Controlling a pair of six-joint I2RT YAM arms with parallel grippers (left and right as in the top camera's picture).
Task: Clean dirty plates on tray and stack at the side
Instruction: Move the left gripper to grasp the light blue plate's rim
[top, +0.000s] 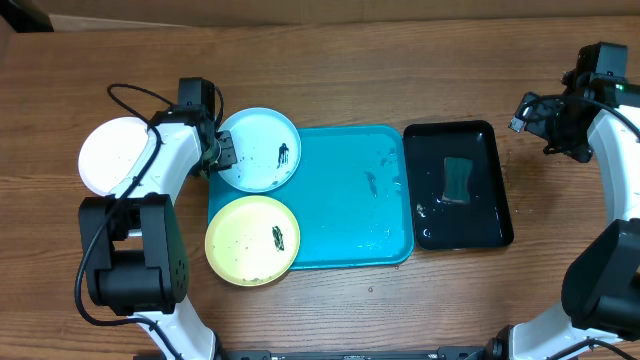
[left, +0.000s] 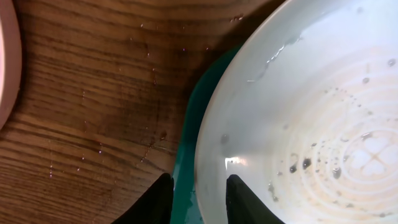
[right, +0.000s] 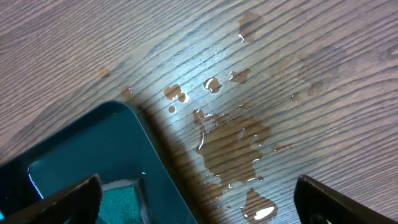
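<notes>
My left jaws (left: 198, 199) straddle the blue plate (top: 259, 148) rim at its 9 o'clock; right jaws (right: 196, 199) hang apart over the wet table (right: 261, 74).

In your overhead view, the left gripper (top: 222, 152) covers part of the light blue plate's (top: 262, 146) left rim, so you cannot tell from there how the jaws stand. The left wrist view cuts that plate (left: 323, 118) off at the right and bottom edges, and shows only a sliver of the white plate (left: 6, 68) at its left edge. The right wrist view cuts off the black tray (right: 81, 155), and only 2 fingertips (right: 62, 199) poke in.
</notes>
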